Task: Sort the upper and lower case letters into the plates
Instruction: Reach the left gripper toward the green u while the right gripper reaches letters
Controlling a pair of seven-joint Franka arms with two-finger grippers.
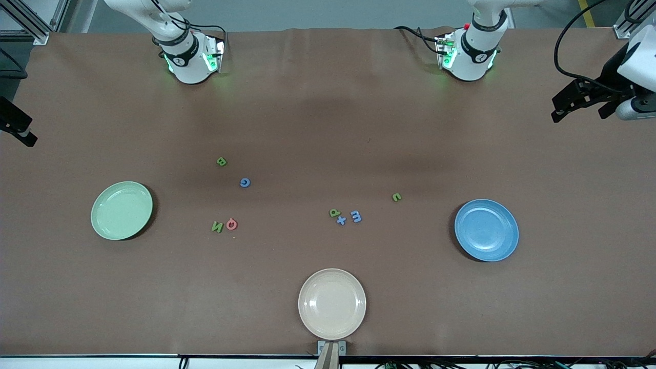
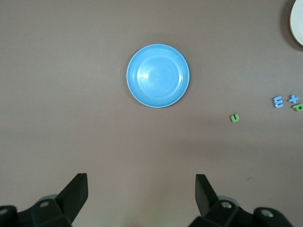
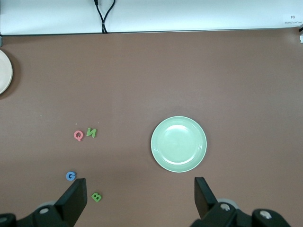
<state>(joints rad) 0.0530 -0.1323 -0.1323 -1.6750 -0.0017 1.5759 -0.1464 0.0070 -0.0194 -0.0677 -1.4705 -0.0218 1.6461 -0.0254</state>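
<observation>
Brown matte covering is spreading over the whole table (image 1: 328, 102), faintly creased, with a white edge strip and cables along the side nearest the front camera. I'm holding my left gripper (image 2: 142, 198) up with jaws spread wide and nothing in them, high over the blue plate (image 1: 486, 230) at the left arm's end. My right gripper (image 3: 141, 201) is hanging just as wide apart, holding nothing, over the pale green plate (image 1: 122, 210) at the right arm's end. Green B (image 1: 221, 162) and blue G (image 1: 245, 182) are lying near each other, with green N (image 1: 217, 226) and red Q (image 1: 231, 224) side by side nearer the camera. Green p (image 1: 334, 212), blue t (image 1: 341, 220) and blue m (image 1: 355, 217) are clustering mid-table, green n (image 1: 396, 197) sitting alone toward the blue plate. Cream plate (image 1: 332, 304) is sitting at the camera edge
</observation>
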